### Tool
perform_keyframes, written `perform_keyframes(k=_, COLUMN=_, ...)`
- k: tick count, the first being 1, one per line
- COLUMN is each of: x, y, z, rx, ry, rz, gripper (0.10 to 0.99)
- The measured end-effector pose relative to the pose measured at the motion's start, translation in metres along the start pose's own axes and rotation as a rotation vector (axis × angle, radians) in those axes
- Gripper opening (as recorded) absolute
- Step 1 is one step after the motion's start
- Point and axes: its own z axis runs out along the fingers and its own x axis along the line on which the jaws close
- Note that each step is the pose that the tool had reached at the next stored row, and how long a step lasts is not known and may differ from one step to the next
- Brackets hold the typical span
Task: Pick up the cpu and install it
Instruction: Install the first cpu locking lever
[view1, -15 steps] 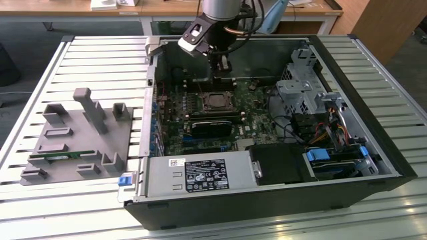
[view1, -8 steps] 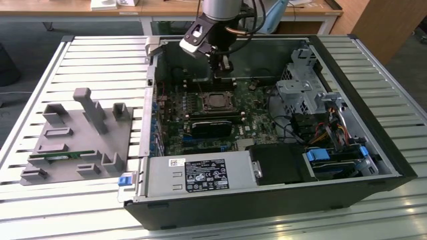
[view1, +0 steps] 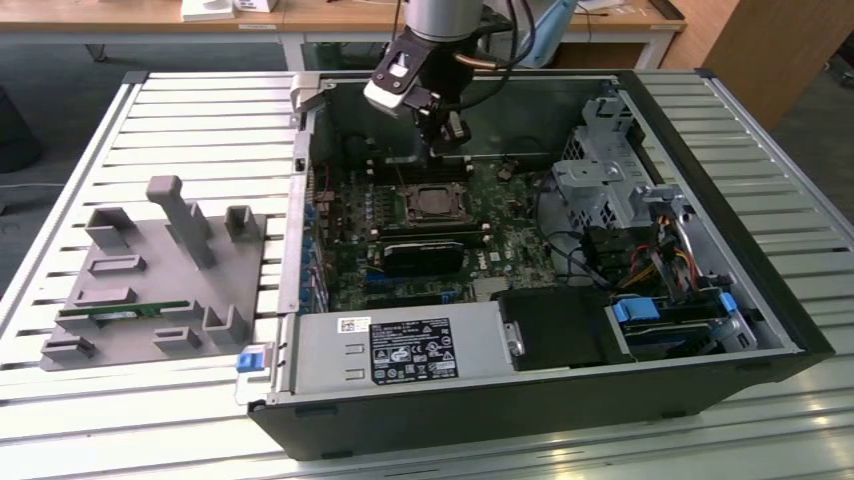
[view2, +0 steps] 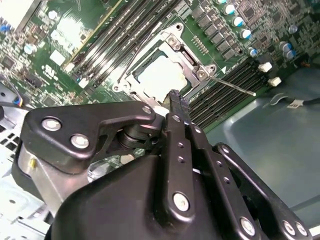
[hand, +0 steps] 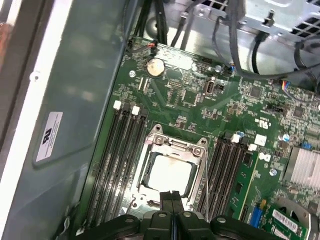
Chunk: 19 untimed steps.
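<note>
PC case lies open on its side, so the motherboard faces up for access. Cpu sits flat in the socket, frame around it. Gripper hovers above, fingers pressed together, holding nothing.

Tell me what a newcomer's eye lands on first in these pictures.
First, the open computer case lying on the slatted table, its green motherboard exposed. Next, the gripper with its black fingers pressed together, hovering just over the cpu, which sits pale and shiny in its metal-framed socket between the memory slots. A grey parts holder lies on the table at the exterior view's left.
</note>
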Motion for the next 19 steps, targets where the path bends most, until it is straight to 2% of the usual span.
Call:
perform_keyframes(k=6, x=0.0, y=0.0, z=0.0001, rx=-0.002, ry=0.0001, rz=-0.081, gripper=0.106)
perform_keyframes(k=19, x=0.0, y=0.0, z=0.0002, rx=-0.006, ry=0.0003, rz=-0.202, gripper=0.106)
